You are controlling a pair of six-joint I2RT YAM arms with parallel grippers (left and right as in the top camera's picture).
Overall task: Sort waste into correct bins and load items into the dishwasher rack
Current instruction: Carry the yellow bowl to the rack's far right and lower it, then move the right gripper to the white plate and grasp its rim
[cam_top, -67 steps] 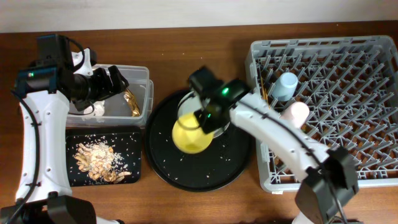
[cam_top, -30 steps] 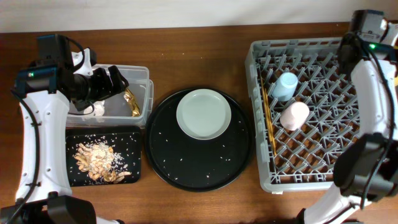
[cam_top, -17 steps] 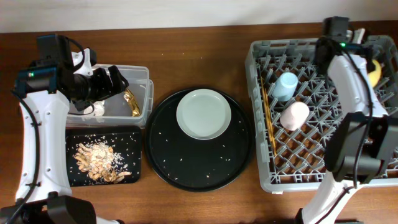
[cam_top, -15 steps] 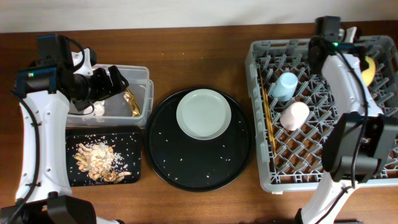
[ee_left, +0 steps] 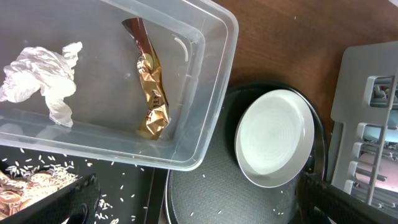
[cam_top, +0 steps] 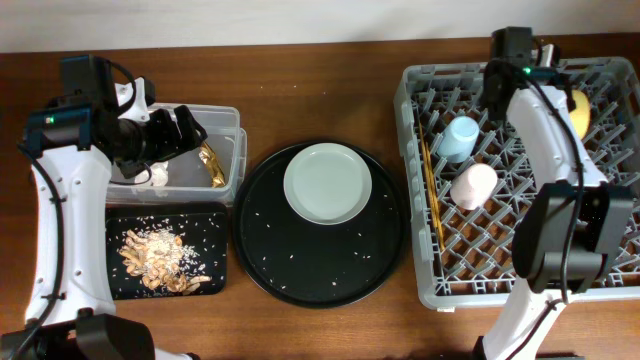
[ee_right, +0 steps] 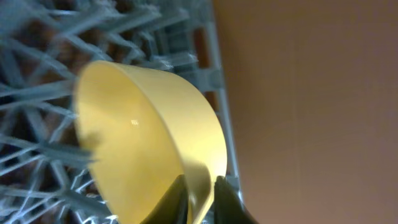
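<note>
The right end effector (ee_right: 202,198) was pinched narrow on the rim of the yellow bowl (ee_right: 143,143), one finger inside it and one outside. The bowl stood tipped on its edge among the pegs at the far right side of the grey rack (cam_top: 420,290), close against the rack's outer wall, with the brown desk (cam_top: 320,90) showing just beyond it. Also in the rack were a light blue cup (cam_top: 461,137) and a pink cup (cam_top: 473,185), near each other toward the left side, and the two chopsticks (cam_top: 432,195) lying along the left wall.

The left end effector (ee_left: 199,190) hung spread wide and empty over the clear tub (cam_top: 238,135). Inside the tub lay the crumpled white tissue (ee_left: 40,78) and, a little apart from it, the gold-brown foil wrapper (ee_left: 152,93). The small black tray (cam_top: 118,222) sat just in front of the tub, with the brown food scraps (cam_top: 155,255) heaped in it and pale grains strewn around them.

Between the tub and the rack sat the big round black tray (cam_top: 320,265). The pale plate (cam_top: 328,183) rested on its far half, with more grains scattered over the nearer part.
</note>
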